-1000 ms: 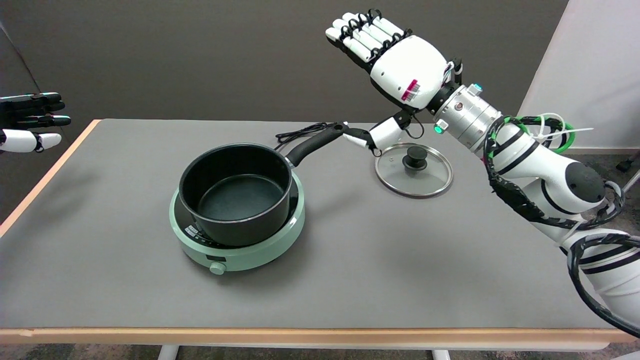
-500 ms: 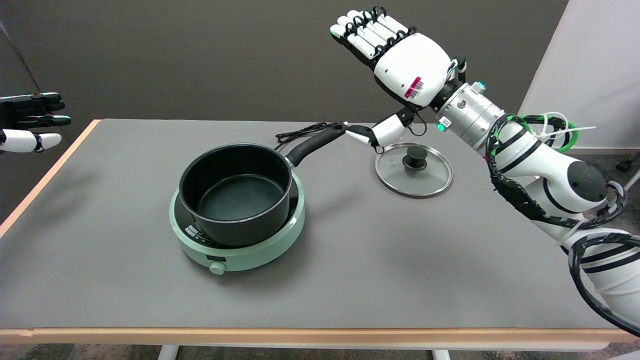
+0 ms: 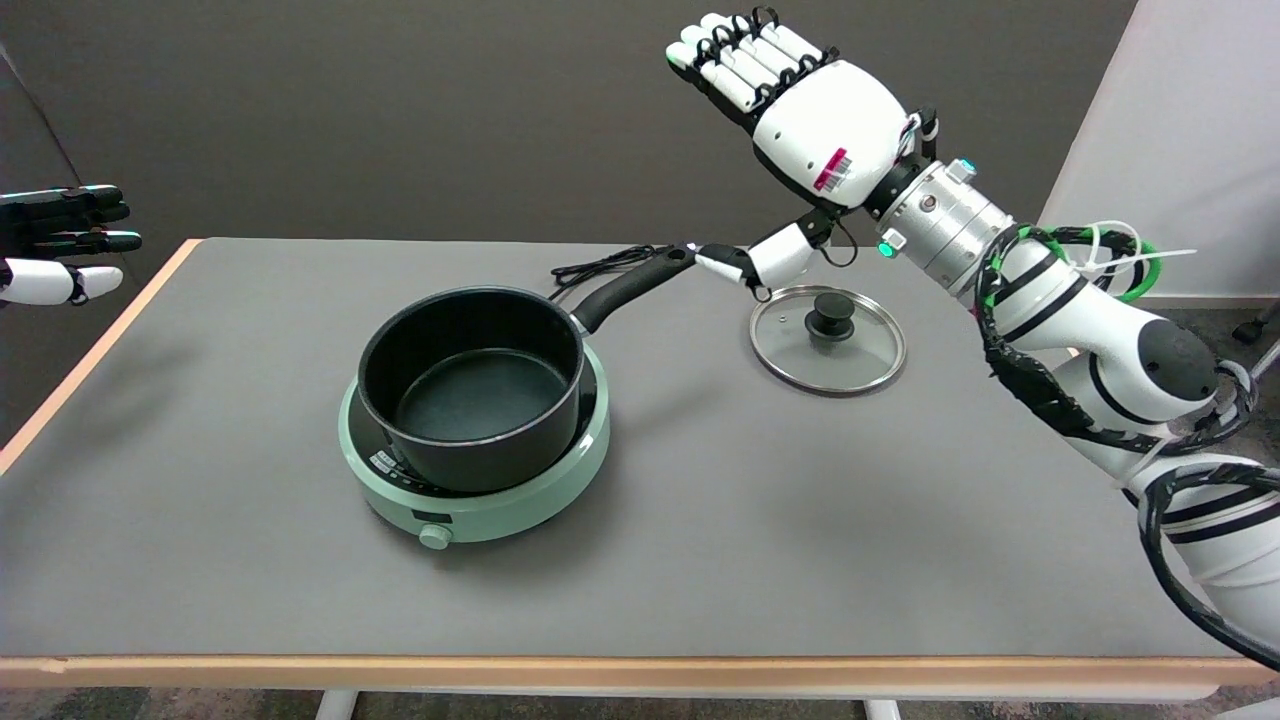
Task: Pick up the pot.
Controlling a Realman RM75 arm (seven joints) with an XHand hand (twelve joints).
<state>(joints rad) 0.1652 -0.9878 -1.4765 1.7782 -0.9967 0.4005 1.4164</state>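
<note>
A black pot [image 3: 470, 385] with a long black handle [image 3: 630, 285] sits on a pale green hotplate [image 3: 480, 480] left of the table's middle. The handle points to the back right. My right hand [image 3: 800, 120] hangs in the air beyond the handle's end, back side up, fingers stretched out and apart, holding nothing. Its thumb [image 3: 760, 262] reaches down close to the handle's tip; whether it touches is unclear.
A glass lid [image 3: 828, 340] with a black knob lies flat on the grey table [image 3: 700, 520] right of the handle, under my right wrist. A black cable [image 3: 600, 264] trails behind the pot. The idle left hand [image 3: 60, 245] hovers at the far left.
My right hand has risen a little and drifted slightly right, fingers still spread. The pot, hotplate and lid have not moved.
</note>
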